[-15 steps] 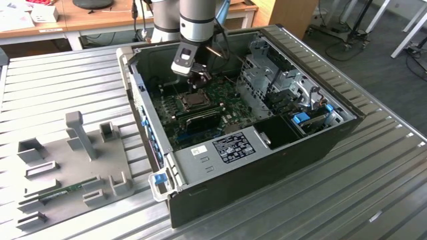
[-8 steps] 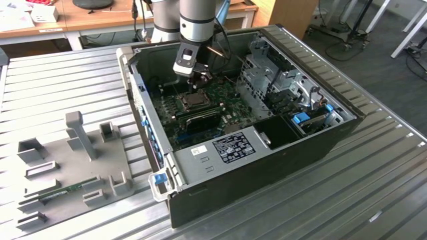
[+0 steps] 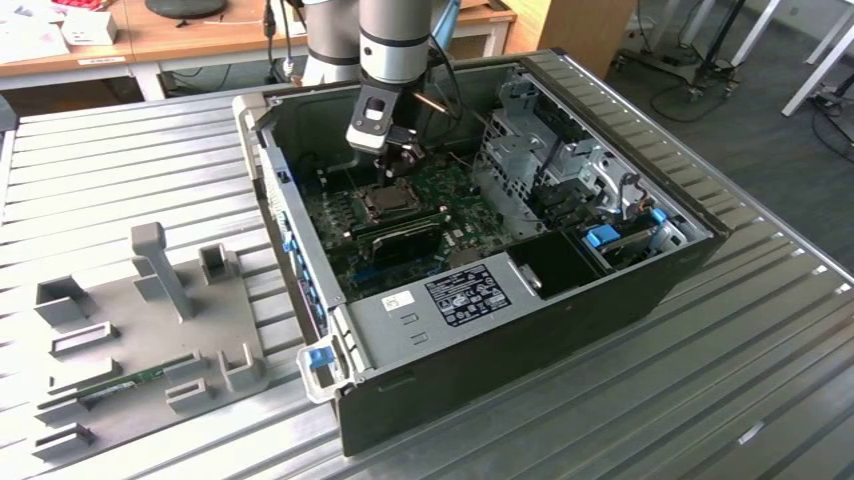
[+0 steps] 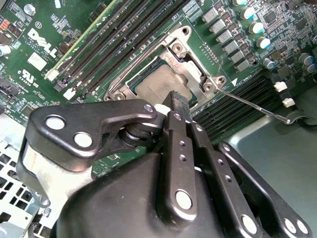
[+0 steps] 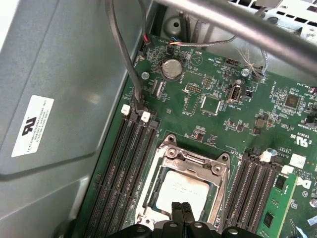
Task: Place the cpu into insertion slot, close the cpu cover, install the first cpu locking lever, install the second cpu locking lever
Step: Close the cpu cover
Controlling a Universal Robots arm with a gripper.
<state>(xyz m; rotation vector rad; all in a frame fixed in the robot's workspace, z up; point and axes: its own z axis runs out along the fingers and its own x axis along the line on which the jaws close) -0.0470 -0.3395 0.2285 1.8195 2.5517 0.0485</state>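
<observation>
The cpu [image 5: 178, 187] [image 4: 157, 82] lies in the insertion slot [image 3: 390, 203] on the green board, its dull silver top showing. The cpu cover [image 5: 194, 161] [image 4: 190, 57] lies flat around it, so the chip shows through its window. My gripper [image 5: 181, 209] [image 4: 176, 99] [image 3: 396, 172] hangs right above the chip's near edge, fingers pressed together and shut, with nothing between them. A thin silvery locking lever [image 4: 253, 105] sticks out from one socket corner, angled away from the frame.
Long black memory slots [image 5: 126, 153] [image 5: 255, 186] flank the socket. A grey cable [image 5: 126, 59] runs down by the case wall [image 5: 54, 99]. The drive cage [image 3: 541, 150] stands at the exterior view's right. A grey fixture plate [image 3: 134, 330] lies beside the case.
</observation>
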